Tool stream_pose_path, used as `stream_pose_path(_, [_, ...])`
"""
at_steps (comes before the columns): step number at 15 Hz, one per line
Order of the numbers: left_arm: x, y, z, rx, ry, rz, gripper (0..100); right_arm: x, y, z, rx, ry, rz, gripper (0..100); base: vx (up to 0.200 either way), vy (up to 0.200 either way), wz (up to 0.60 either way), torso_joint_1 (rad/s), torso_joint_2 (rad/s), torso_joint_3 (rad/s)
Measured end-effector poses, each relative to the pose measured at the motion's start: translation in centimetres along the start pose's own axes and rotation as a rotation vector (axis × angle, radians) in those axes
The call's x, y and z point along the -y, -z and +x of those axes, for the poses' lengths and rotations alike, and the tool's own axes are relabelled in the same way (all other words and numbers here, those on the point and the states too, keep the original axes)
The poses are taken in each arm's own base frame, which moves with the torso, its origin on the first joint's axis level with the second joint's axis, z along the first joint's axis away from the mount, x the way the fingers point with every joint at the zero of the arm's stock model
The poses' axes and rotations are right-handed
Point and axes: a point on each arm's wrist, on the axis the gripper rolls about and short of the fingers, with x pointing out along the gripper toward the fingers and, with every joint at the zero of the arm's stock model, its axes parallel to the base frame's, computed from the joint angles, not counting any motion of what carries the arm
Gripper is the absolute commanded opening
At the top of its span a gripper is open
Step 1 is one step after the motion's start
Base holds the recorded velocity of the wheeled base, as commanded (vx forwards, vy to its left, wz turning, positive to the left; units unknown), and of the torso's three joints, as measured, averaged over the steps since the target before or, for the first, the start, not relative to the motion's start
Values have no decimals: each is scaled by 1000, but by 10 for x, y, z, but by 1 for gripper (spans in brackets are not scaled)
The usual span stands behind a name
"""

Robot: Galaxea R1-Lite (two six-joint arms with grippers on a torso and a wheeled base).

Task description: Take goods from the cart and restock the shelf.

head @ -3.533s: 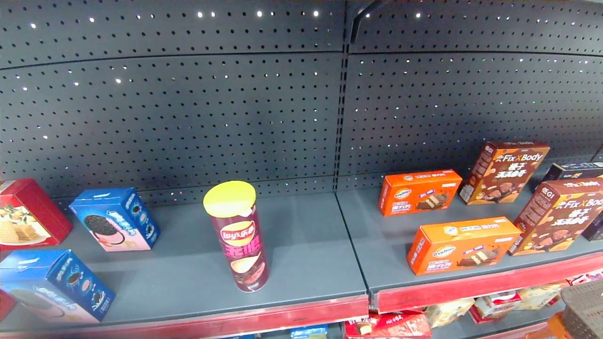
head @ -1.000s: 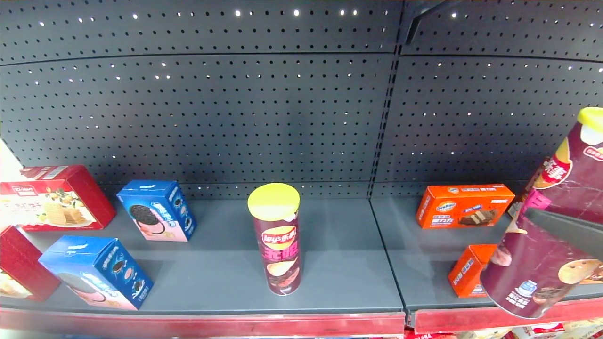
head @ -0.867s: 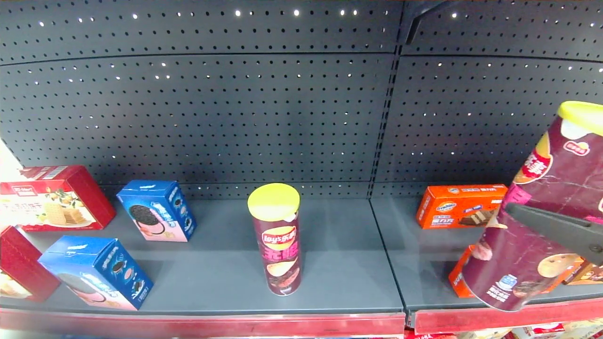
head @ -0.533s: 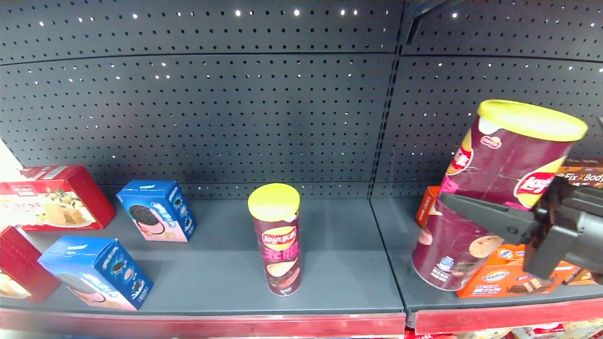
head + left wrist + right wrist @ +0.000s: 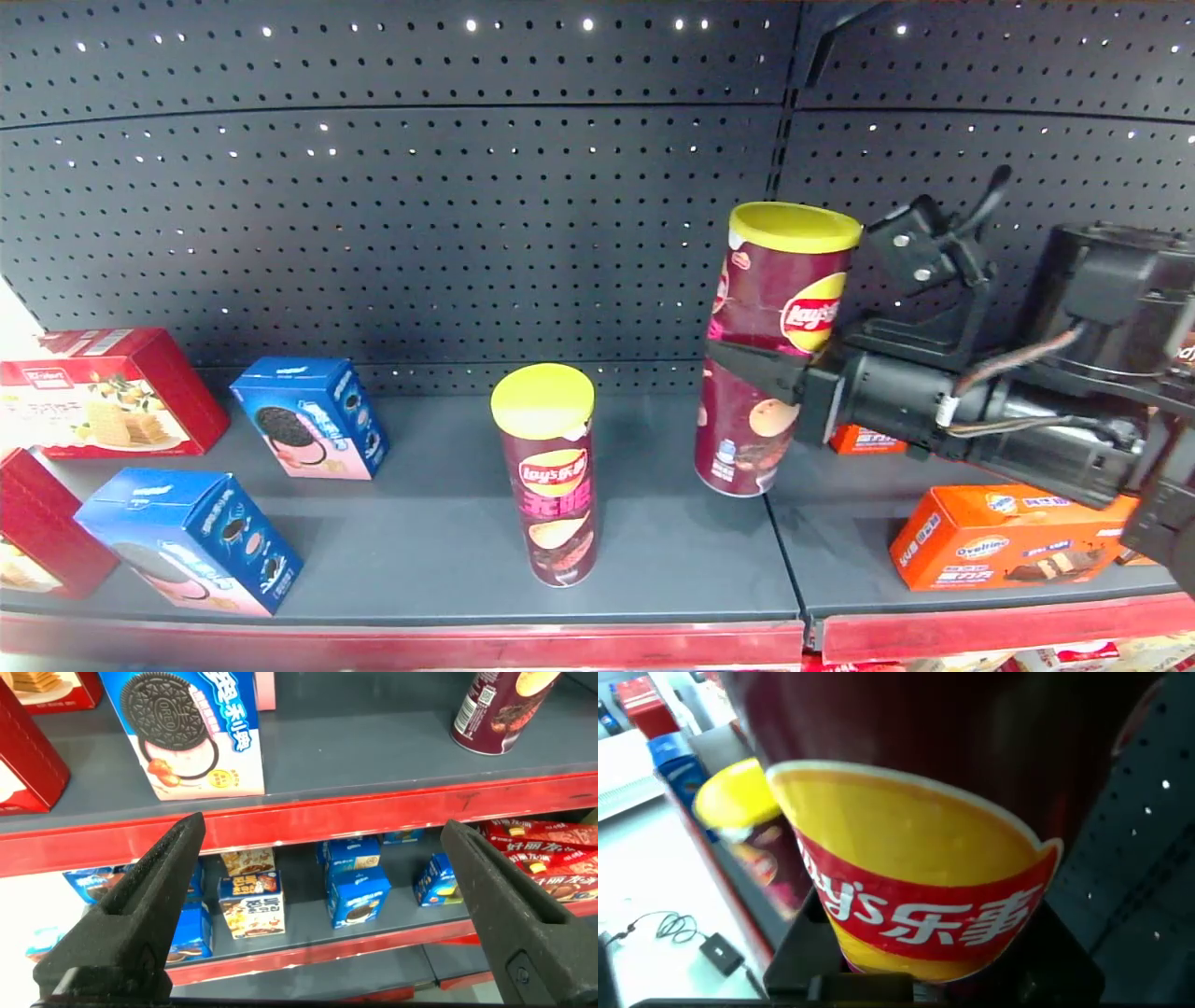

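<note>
The right tool (image 5: 758,371) is clamped mid-body on the held chip can (image 5: 784,299), which is upright with its base low over the shelf (image 5: 653,551), just right of and behind the standing chip can (image 5: 551,476). Bare shelf lies under it, with the orange box (image 5: 1008,546) farther right. The left tool (image 5: 322,835), prongs apart, hangs below the shelf edge, left of the standing chip can.

Mostly hidden behind right arm (image 5: 990,420): rear orange box (image 5: 864,439); front red box (image 5: 47,541) cut by edge.
</note>
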Motion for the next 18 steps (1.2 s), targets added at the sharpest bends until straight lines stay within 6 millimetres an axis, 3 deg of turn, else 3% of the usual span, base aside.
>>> stream_pose_path(7, [0,0,0,0,-1,0,100,7,17,80,-6,5,-1,0,0,0,0,0,0,0])
stream_pose_path(11, [0,0,0,0,0,0,100,11,40,103,-47,0,-2,0,0,0,0,0,0,0])
stream_pose_path(18, [0,0,0,0,-1,0,100,14,49,137,-14,0,8,0,0,0,0,0,0,0])
